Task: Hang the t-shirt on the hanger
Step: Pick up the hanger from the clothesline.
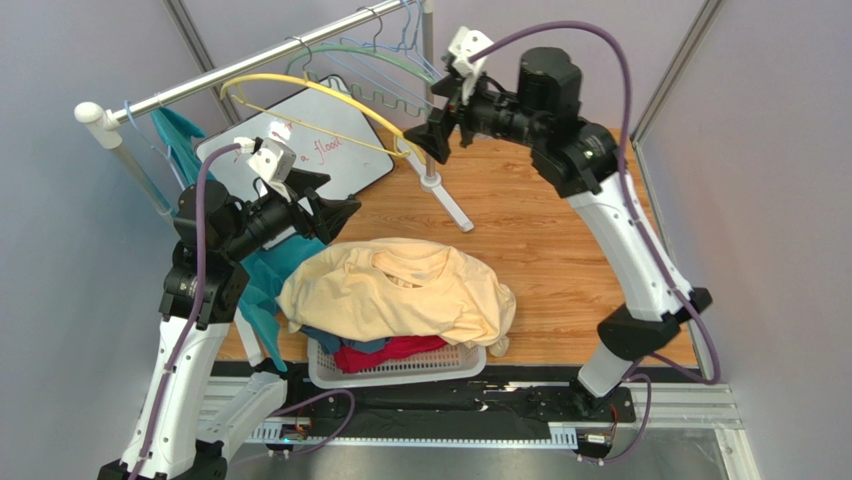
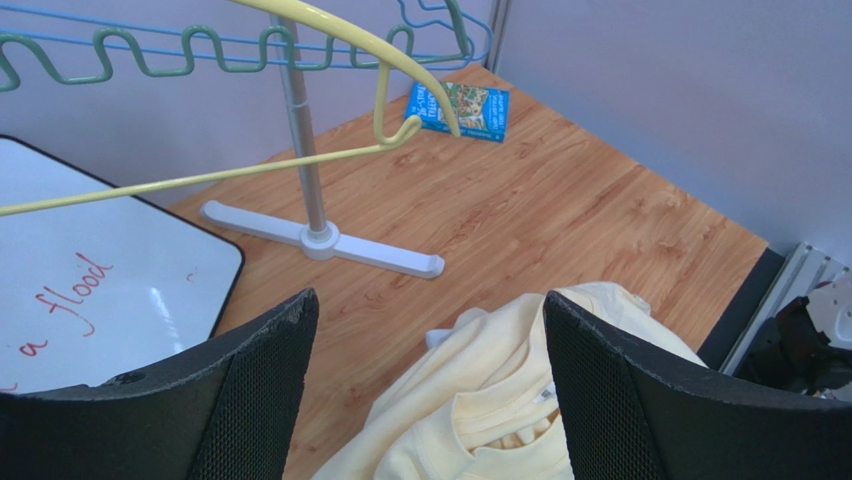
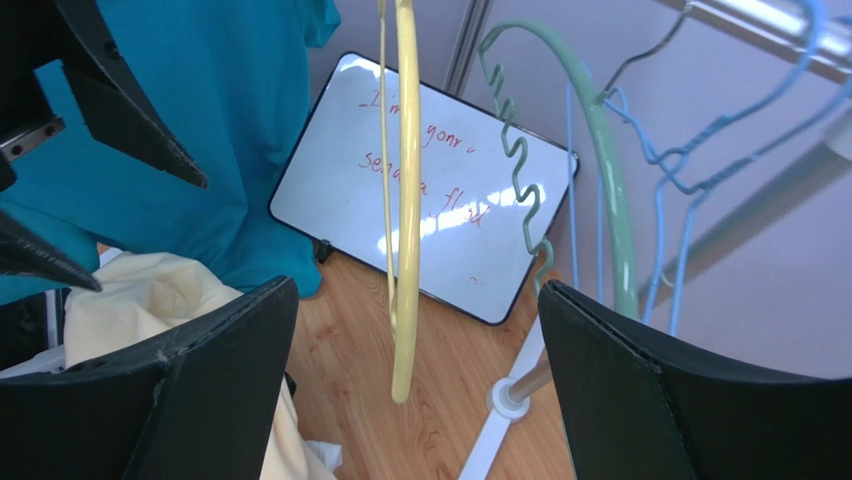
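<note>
The cream-yellow t-shirt (image 1: pixel 400 290) lies crumpled on a white basket, neck opening up. It also shows in the left wrist view (image 2: pixel 500 420) and at the lower left of the right wrist view (image 3: pixel 150 290). The yellow hanger (image 1: pixel 300 90) hangs by its hook from the rail. My left gripper (image 1: pixel 335 205) is open and empty, above and behind the shirt's neck (image 2: pixel 428 300). My right gripper (image 1: pixel 428 140) is open at the hanger's right end. In the right wrist view (image 3: pixel 415 290) the hanger's arm (image 3: pixel 405 250) hangs between the jaws, touching neither.
The rail (image 1: pixel 250 70) also carries a pale green hanger (image 1: pixel 370 55) and light blue hangers (image 1: pixel 400 30). A teal garment (image 1: pixel 190 140) hangs at its left end. A whiteboard (image 1: pixel 320 140), the rack's foot (image 1: pixel 450 205), a booklet (image 2: pixel 460 110) and the basket (image 1: pixel 400 365) are on the table.
</note>
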`<state>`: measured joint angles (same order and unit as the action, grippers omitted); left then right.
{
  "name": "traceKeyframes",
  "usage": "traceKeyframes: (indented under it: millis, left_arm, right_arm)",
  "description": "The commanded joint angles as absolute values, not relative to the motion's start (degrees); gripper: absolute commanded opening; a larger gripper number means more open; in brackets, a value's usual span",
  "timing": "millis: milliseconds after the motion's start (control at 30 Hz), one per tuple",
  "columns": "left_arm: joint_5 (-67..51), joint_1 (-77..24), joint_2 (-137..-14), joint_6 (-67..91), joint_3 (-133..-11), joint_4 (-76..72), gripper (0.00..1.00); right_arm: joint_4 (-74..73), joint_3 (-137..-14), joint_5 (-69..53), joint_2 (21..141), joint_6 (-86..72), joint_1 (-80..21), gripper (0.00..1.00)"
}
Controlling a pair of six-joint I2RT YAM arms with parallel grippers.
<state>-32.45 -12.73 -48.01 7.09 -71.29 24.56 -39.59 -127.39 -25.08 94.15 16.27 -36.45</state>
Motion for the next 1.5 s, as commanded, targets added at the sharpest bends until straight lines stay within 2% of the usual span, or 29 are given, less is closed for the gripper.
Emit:
traceKeyframes:
  millis: [0, 233, 333, 467, 533, 633, 700, 767, 833, 1267, 1467]
  left_arm:
    - [-30.9, -12.5, -44.7, 8.4, -70.1, 23.1, 0.87]
    - [-29.3, -12.5, -40.3, 7.8, -68.3, 24.8, 0.88]
    - [-29.3, -12.5, -39.6, 7.5, -68.4, 25.8, 0.88]
    - [-28.8, -12.5, -39.2, 6.9, -68.3, 26.2, 0.88]
    - [-28.8, -12.5, -39.2, 6.8, -68.0, 26.2, 0.88]
    - [-26.6, -12.5, -39.6, 7.2, -68.0, 26.3, 0.88]
    - [-25.2, -12.5, -40.0, 7.2, -68.3, 26.7, 0.88]
    - [-24.0, -12.5, -40.2, 6.5, -68.6, 27.0, 0.88]
    - [-23.6, -12.5, -40.2, 6.2, -68.7, 27.2, 0.88]
    - [-22.7, -12.5, -40.0, 6.2, -67.9, 27.4, 0.88]
    - [-22.7, -12.5, -40.3, 5.6, -68.0, 27.9, 0.89]
  right_arm:
    - [-36.0, -133.2, -23.2, 101.2, 17.0, -39.1, 0.93]
    - [-31.0, -131.0, -19.6, 105.6, 20.0, -41.7, 0.93]
    - [-30.6, -130.7, -19.5, 107.3, 20.4, -42.1, 0.85]
    - [-30.3, -130.5, -20.6, 108.3, 20.5, -42.4, 0.62]
    - [-30.3, -130.3, -20.9, 108.7, 20.6, -42.5, 0.54]
    - [-30.3, -129.8, -20.8, 109.1, 21.2, -43.1, 0.29]
    - [-30.1, -129.8, -20.6, 109.1, 21.7, -43.1, 0.22]
    - [-29.4, -129.8, -20.6, 109.1, 21.7, -43.2, 0.07]
    - [-27.9, -129.6, -20.0, 108.9, 21.4, -43.2, 0.00]
    - [-21.6, -134.1, -20.1, 107.6, 15.1, -42.5, 0.00]
    - [-23.8, -130.9, -21.4, 104.1, 16.1, -42.3, 0.00]
